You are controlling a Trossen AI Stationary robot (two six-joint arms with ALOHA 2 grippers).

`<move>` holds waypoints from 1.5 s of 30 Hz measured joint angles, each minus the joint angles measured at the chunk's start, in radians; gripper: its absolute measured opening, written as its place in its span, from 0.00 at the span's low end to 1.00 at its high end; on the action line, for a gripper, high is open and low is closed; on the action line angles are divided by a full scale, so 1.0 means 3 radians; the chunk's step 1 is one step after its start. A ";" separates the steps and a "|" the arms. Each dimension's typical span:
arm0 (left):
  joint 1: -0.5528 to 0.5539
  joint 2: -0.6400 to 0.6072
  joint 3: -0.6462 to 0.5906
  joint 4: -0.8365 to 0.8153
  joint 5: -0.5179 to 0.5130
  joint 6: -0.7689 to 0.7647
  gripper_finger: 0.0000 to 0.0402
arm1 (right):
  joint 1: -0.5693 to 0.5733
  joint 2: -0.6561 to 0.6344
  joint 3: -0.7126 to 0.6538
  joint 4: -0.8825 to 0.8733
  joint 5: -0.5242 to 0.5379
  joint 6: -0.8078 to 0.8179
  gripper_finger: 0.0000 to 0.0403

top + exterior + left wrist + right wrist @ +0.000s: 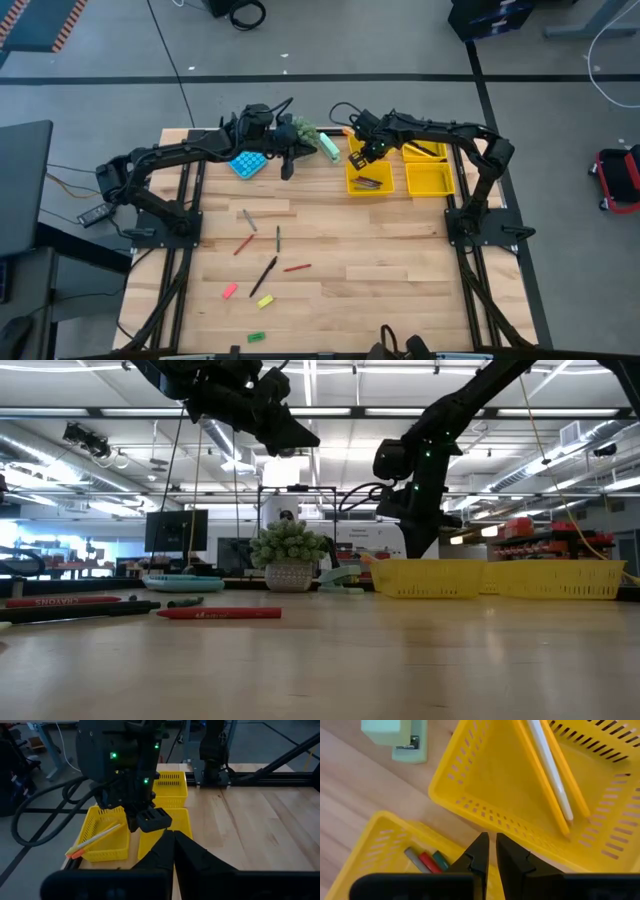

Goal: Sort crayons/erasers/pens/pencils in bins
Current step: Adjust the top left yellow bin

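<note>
Wooden bench (400, 260): right gripper (372, 152), jaws narrow and empty, hangs over the bins (369, 178) at the far edge, seemingly after a drop. Left gripper (288, 170) is shut, empty. Crayons (297, 268) and erasers (230, 291) wait left of centre.

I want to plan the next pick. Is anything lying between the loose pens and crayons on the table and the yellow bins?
Nothing visible does. The pens and crayons lie mid-table, and bare wood runs from them up to the bins. The right gripper hovers over the bins, above that path.
</note>
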 joint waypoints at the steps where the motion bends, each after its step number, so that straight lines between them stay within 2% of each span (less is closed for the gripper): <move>1: 0.0000 0.0000 0.0000 -0.0001 0.0000 0.0014 0.03 | 0.0000 0.0000 0.0000 -0.0001 -0.0001 0.0013 0.10; 13: 0.0000 0.0004 0.0000 0.0000 0.0000 0.0046 0.05 | 0.0042 0.0000 -0.0004 0.0262 -0.0016 -0.0030 0.10; 22: 0.0000 0.0004 0.0000 -0.0017 0.0000 0.0046 0.04 | 0.0144 0.0000 -0.0004 0.0204 -0.0118 -0.0084 0.10; 28: 0.0003 0.0004 0.0000 -0.0018 -0.0036 0.0046 0.05 | 0.0226 -0.0003 -0.0019 0.0248 0.0173 -0.0109 0.10; 34: 0.0004 0.0004 0.0000 -0.0019 -0.0039 0.0050 0.03 | 0.0190 -0.0006 -0.0140 0.0441 0.0183 -0.0105 0.10; 45: 0.0004 0.0004 0.0000 -0.0023 -0.0051 0.0050 0.05 | 0.0187 -0.0006 -0.0203 0.0703 0.0177 -0.0122 0.10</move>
